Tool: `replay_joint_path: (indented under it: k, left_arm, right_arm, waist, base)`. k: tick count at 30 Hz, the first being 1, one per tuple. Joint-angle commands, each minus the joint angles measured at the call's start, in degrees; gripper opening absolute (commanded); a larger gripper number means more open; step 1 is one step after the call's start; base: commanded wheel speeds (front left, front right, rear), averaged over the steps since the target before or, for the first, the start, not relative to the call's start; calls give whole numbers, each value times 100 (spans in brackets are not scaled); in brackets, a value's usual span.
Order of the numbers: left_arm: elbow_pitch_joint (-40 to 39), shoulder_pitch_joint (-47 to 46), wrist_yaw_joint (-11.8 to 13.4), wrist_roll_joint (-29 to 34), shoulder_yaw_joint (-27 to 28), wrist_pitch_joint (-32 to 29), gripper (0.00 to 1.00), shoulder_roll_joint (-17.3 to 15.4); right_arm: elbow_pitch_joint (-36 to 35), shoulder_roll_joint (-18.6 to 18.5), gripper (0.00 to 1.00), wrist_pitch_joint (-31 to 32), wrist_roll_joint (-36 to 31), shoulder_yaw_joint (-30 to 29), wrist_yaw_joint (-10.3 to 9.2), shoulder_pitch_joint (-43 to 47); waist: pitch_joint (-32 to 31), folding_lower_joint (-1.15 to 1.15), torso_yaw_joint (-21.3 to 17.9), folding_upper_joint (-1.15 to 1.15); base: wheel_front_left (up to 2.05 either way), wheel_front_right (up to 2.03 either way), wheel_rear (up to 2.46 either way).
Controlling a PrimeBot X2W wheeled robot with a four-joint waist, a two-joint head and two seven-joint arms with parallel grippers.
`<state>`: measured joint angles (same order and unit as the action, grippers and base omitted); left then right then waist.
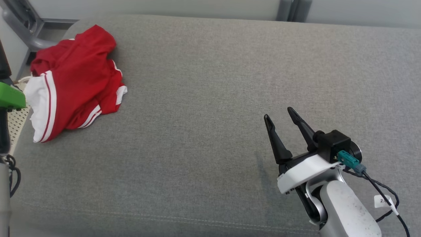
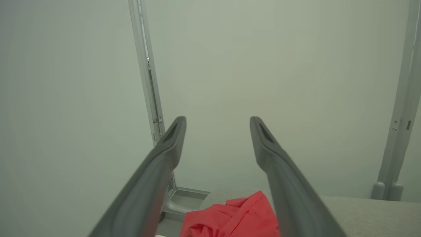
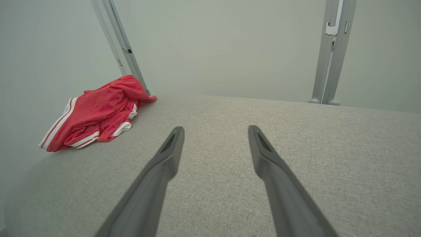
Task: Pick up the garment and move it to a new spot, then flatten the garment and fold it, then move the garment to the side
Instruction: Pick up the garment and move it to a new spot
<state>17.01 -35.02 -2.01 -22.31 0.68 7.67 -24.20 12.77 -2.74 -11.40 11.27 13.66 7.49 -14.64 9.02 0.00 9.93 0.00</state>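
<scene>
The garment (image 1: 74,82) is a crumpled red piece with white stripes and a white panel, lying at the far left edge of the grey cushion (image 1: 213,98). The right wrist view shows the garment (image 3: 95,113) at its left, well away from the fingers. My right gripper (image 1: 278,120) hovers over the cushion's lower right, open, nothing between its fingers (image 3: 164,158). My left gripper (image 2: 217,123) is open and held above the cushion's left end, aimed at the pale wall; a red fold of the garment (image 2: 236,217) shows low between its fingers.
A pale wall stands behind the cushion, with grey frame posts (image 3: 332,52) at the back right and another post (image 3: 120,46) at the back left. A green part (image 1: 11,97) and dark cables (image 1: 13,174) sit at the left edge. The cushion's edge drops off beside the garment.
</scene>
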Motion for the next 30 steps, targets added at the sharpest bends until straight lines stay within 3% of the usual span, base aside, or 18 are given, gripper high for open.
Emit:
replay_joint_path:
  k: [1,14,22,30]
  left_arm:
    - [302,-212,-94,5,-38,-37,100,-89]
    - [2401,-1153,-454,-330,-153,-33,100,-404]
    - [3504,-1545,-539,-551,-399,-20,100,-507]
    - [4164,-1735,-544,-872,-901,-426,100,-501]
  right_arm:
    - [-49,-25,100,23,-46,-1,0,-122]
    - [-253,-24,100,77,-173,-110,0,-328]
    - [-371,-23,100,136,-210,-85,0,-408]
    - [-468,-23,100,183,-272,-104,0,-463]
  waist:
    - [313,0,-297,0]
    - [768,0,-789,0]
    - [1042,0,-994,0]
    - [1270,0,-1109,0]
  base:
    - [0,0,0]
    - [0,0,0]
    - [0,0,0]
    - [0,0,0]
